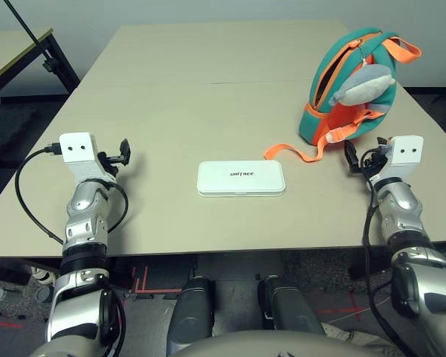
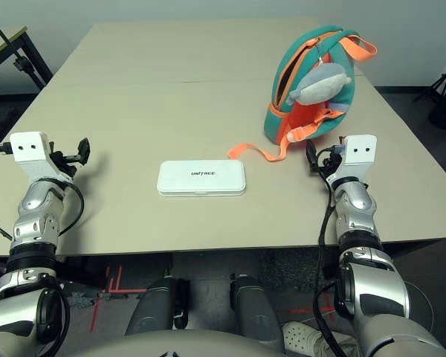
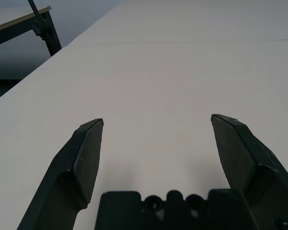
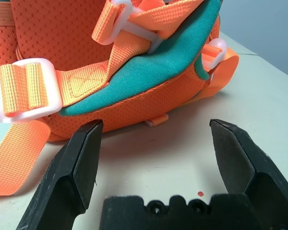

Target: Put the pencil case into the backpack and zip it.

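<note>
Head views: pencil case flat at mid-surface; backpack upright, far right, strap trailing toward case.
Left wrist: left gripper spread over bare surface.
Right wrist: right gripper spread, near backpack base.

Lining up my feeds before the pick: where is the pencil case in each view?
Left eye view: pencil case flat at table centre, near the front edge.
Right eye view: same case, left of centre.
Left wrist view: not in it.
Right wrist view: not in it.
Shared landmark: the backpack's orange strap.
</note>
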{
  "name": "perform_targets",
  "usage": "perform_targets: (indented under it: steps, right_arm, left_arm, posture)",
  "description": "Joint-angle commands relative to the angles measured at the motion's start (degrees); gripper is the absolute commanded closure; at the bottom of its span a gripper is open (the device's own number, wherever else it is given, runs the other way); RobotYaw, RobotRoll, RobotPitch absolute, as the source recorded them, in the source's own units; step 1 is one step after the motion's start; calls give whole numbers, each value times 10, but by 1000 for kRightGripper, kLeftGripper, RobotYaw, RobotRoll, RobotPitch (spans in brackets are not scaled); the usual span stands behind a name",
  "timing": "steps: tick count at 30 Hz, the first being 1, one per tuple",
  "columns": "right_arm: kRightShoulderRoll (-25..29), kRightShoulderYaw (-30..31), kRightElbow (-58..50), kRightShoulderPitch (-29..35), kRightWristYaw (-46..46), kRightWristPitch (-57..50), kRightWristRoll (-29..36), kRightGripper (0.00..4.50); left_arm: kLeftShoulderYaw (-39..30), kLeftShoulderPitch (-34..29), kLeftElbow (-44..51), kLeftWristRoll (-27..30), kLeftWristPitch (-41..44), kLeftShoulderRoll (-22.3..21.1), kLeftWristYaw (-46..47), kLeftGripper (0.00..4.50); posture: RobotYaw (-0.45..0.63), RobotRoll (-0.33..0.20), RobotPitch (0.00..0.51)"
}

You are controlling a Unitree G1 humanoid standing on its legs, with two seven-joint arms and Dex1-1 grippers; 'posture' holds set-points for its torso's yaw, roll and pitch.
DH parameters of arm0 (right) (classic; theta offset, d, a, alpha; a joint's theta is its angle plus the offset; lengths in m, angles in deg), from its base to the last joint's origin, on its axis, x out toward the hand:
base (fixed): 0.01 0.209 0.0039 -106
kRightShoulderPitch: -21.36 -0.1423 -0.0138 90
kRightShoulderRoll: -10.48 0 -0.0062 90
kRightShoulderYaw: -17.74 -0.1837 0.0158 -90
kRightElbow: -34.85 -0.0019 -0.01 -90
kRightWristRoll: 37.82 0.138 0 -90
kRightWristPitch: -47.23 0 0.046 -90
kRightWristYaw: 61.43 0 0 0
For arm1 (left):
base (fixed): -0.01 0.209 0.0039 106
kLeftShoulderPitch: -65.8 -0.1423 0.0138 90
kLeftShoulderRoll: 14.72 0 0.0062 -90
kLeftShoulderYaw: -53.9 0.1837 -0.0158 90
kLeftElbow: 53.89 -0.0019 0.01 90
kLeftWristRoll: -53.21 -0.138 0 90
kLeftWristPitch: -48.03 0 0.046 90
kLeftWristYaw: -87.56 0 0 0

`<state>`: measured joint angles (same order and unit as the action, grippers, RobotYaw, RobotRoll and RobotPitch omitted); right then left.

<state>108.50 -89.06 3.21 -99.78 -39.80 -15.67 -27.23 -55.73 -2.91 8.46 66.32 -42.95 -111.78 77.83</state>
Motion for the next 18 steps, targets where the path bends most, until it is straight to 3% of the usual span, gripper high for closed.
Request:
perform_targets:
  steps: [1,8,18]
  right_arm:
    - [10,0,-3,-9,4,0,0,73]
    - [33,-9,-58,11,39,-32,21,73]
    - [157,32,-440,184,234,-364,109,73]
  left_arm:
    - [-3,-12,3,-2,-2,3,3,0]
    - [-5,-9,2,7,4,-6,-13,0]
    - [-4,32,4,68,113,-59,-140,0]
  posture:
    - [-28,0,66]
    - [-39,0,70]
    - [-106,0,83]
